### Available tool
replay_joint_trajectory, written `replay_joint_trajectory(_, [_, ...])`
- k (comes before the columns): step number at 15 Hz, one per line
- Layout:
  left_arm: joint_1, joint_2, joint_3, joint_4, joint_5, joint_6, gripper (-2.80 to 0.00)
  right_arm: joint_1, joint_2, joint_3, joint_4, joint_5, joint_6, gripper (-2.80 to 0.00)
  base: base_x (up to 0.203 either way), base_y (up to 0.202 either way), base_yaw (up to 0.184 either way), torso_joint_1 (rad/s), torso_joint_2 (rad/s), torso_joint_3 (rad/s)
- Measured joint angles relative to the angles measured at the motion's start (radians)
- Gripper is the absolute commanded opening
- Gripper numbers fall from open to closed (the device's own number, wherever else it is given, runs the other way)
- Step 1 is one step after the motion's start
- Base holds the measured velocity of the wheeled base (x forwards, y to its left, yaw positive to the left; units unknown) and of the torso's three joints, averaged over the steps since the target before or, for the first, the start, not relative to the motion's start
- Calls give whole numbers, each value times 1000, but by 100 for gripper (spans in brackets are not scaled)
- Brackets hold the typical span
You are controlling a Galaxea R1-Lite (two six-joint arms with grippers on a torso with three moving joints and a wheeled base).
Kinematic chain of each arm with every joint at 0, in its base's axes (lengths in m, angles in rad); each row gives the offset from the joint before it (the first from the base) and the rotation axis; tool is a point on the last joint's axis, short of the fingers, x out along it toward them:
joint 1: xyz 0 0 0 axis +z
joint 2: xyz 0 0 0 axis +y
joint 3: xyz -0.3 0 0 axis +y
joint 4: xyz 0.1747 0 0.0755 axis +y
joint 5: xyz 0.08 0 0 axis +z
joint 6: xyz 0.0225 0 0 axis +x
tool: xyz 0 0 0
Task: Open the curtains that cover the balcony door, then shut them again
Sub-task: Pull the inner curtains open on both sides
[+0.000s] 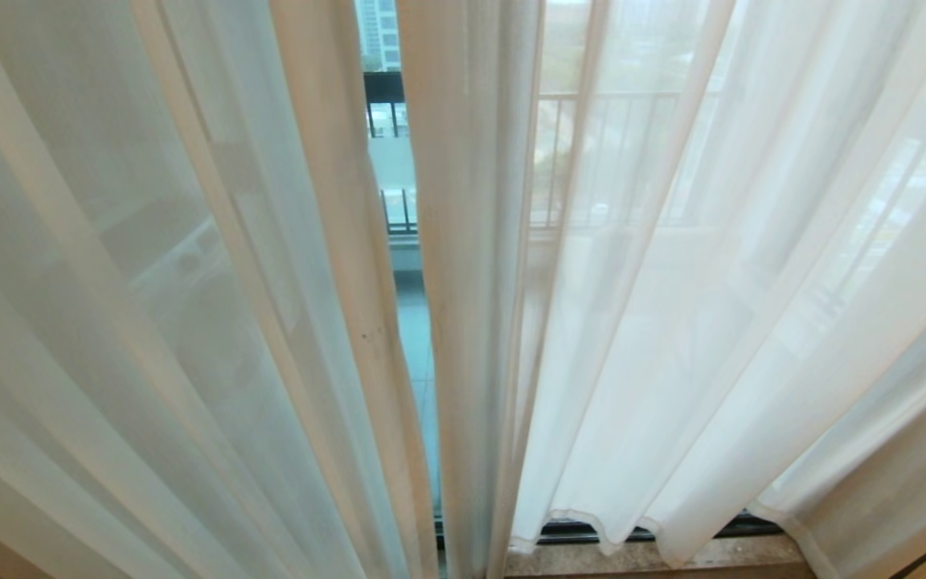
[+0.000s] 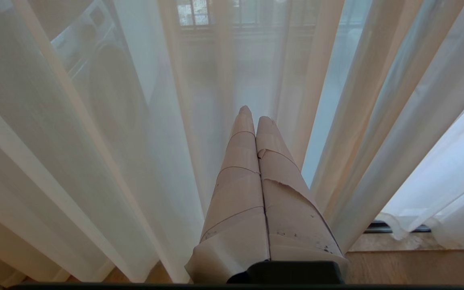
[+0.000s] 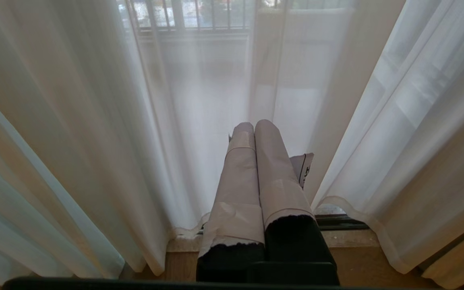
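Note:
The sheer cream curtains hang shut in long folds across the whole head view, as a left panel (image 1: 190, 281) and a right panel (image 1: 672, 322). A narrow gap (image 1: 411, 322) between them shows the balcony floor outside. Of the balcony door only the dark bottom track (image 1: 575, 531) shows, under the wavy hem. Neither arm appears in the head view. My left gripper (image 2: 255, 114), wrapped in tan tape, is shut and empty, pointing at the folds (image 2: 95, 161) just short of them. My right gripper (image 3: 254, 123) is likewise shut and empty before the curtain (image 3: 95, 121).
A stone sill (image 1: 712, 555) and wooden floor (image 2: 417, 266) run below the hems. The balcony railing (image 1: 608, 104) and a washing machine (image 1: 182, 257) show faintly through the fabric. A small printed tag (image 3: 305, 165) sticks out beside the right gripper's finger.

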Motion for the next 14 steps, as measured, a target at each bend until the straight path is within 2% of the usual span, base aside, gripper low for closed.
replay_joint_trajectory(14, [0,0,-4,7,-1,4,-280,0,1,0,1,0,0,-280,0,0,0,0,0,0])
